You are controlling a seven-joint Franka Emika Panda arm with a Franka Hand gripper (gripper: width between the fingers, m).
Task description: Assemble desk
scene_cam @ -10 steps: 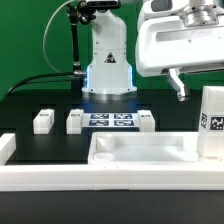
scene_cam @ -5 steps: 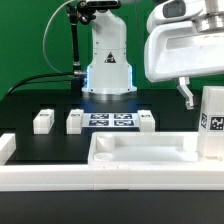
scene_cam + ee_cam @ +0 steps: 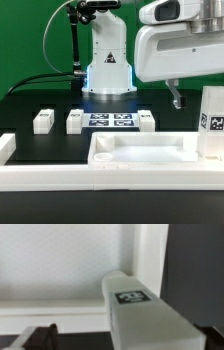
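The white desk tabletop panel [image 3: 140,152] lies rim-up at the front, filling much of the wrist view [image 3: 60,263]. One tagged leg post [image 3: 212,120] stands upright at its corner on the exterior view's right. In the wrist view this post [image 3: 140,317] rises between my dark fingertips [image 3: 40,336], with a gap beside it. My gripper [image 3: 125,339] is open around the post's top. In the exterior view, the gripper [image 3: 192,98] hangs above and just left of the post, one finger [image 3: 177,98] showing. Three more leg posts [image 3: 42,120] [image 3: 75,121] [image 3: 146,121] lie behind.
The marker board [image 3: 110,120] lies flat between the loose posts in front of the robot base [image 3: 108,65]. A long white barrier wall [image 3: 60,178] runs along the front edge. Black tabletop [image 3: 50,140] shows to the exterior view's left of the panel.
The hand has drifted right, then back to the exterior view's left, and has sunk slightly beside the upright post. The post and panel have not moved.
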